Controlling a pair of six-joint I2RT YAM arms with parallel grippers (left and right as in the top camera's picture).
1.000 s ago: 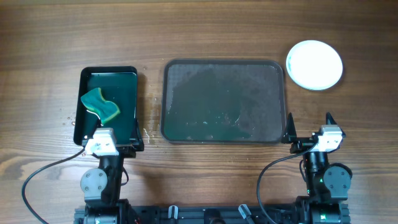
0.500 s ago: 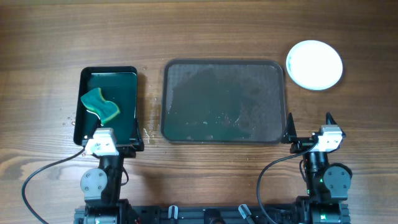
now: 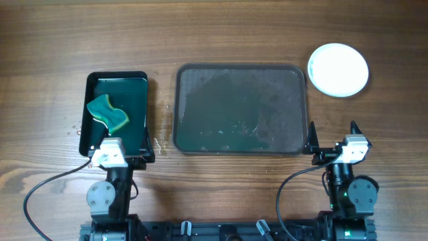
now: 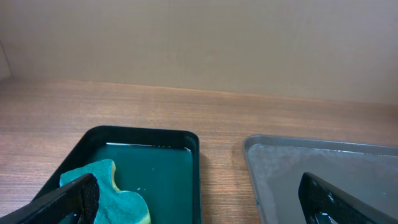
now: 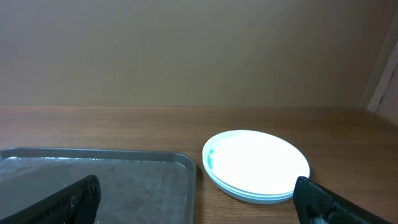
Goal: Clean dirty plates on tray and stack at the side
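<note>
With the plates point(image 3: 338, 69) stacked right of the bare tray point(image 3: 241, 110), we judge work finished; left end effector point(image 4: 199, 190) and right end effector point(image 5: 198, 186) gape wide, best parked clear.

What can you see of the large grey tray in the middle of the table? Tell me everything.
The large grey tray is a dark grey-brown rectangle with rounded corners and a low rim, lying flat on the wooden table. It holds no plates. Its surface looks wet and speckled, with faint greenish smears near its front edge. It sits apart from the black sponge tray on one side and from the stacked white plates off its far opposite corner.
</note>
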